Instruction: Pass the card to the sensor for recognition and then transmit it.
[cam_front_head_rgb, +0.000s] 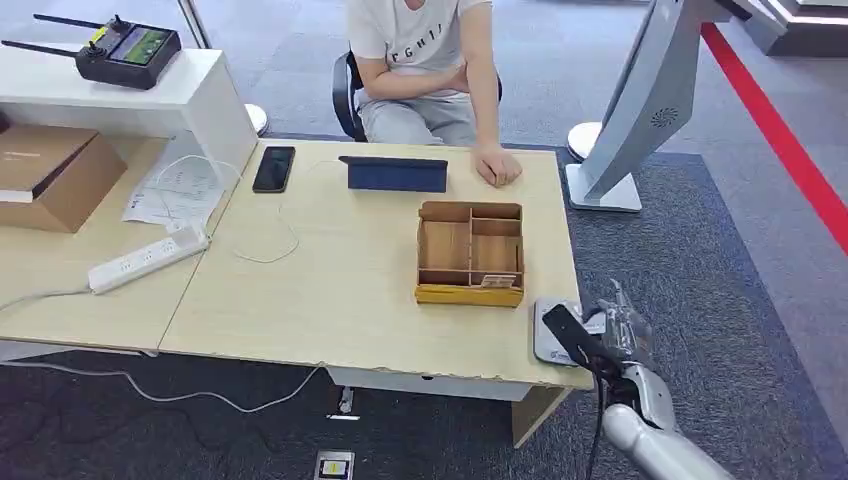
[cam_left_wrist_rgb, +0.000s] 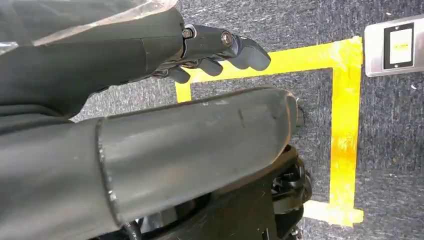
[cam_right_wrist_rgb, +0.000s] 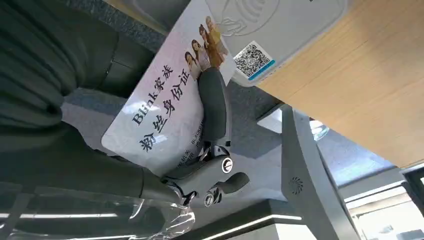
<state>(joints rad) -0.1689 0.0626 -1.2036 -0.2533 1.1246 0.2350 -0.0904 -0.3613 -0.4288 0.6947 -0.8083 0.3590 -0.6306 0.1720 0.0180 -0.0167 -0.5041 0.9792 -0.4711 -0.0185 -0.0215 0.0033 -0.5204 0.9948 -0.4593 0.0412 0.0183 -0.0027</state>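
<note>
My right hand (cam_front_head_rgb: 610, 330) hovers at the desk's front right corner, beside the white card sensor (cam_front_head_rgb: 552, 330) lying flat there. In the right wrist view the hand (cam_right_wrist_rgb: 210, 150) holds a white card (cam_right_wrist_rgb: 165, 105) printed with black characters and small figures, a dark finger pressed across its face. One corner of the card overlaps the edge of the sensor (cam_right_wrist_rgb: 280, 30), which bears a QR sticker. My left hand (cam_left_wrist_rgb: 215, 50) hangs by my side above the grey carpet, fingers open, nothing in it.
A brown cardboard organiser box (cam_front_head_rgb: 470, 252) stands just behind the sensor. A person (cam_front_head_rgb: 425, 60) sits at the far side with a hand (cam_front_head_rgb: 497, 165) on the desk, near a dark tablet (cam_front_head_rgb: 396, 173). A phone (cam_front_head_rgb: 273, 168) and power strip (cam_front_head_rgb: 148, 260) lie left.
</note>
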